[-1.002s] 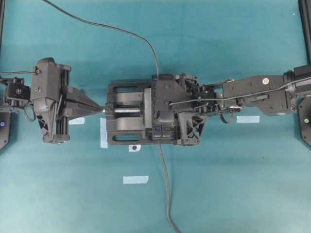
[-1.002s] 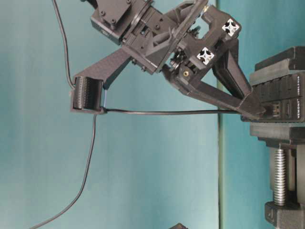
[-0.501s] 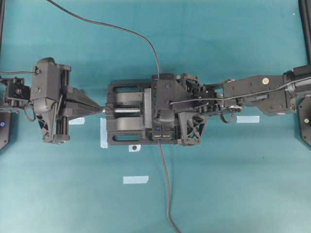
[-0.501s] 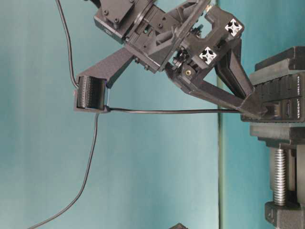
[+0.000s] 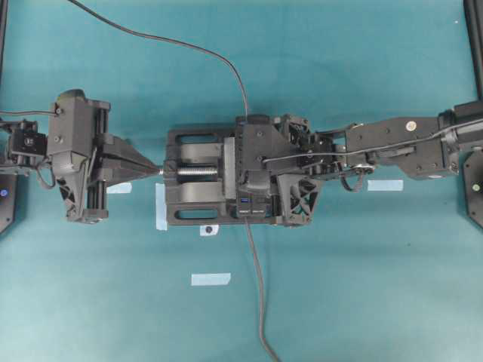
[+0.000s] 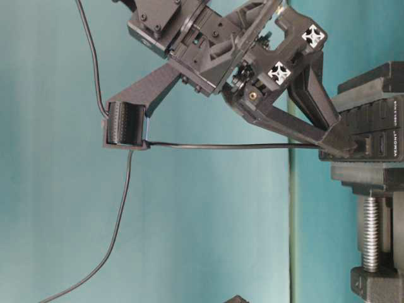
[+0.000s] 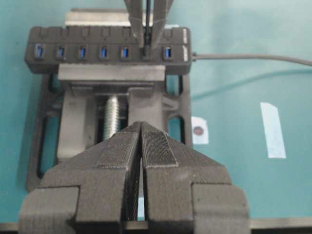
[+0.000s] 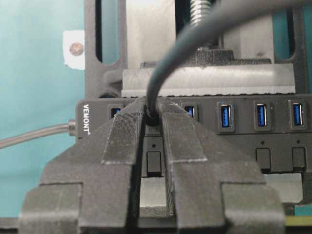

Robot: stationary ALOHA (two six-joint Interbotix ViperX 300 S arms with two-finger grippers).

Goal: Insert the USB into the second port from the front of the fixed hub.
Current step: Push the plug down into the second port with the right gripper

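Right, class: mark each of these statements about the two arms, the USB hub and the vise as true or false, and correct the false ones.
1. The right gripper is closed around the USB at the fixed hub. True.
2. The hub lies loose on the table. False: it is clamped in the bench vise.
3. The left gripper holds a cable. False: its jaws are shut on nothing, and it sits on the screw side of the vise.
4. In the left wrist view, the right gripper's fingertips are at the second port from the hub's cable end. True.
5. All of the hub's ports show blue and free. False: one is covered by the plug and fingertips.
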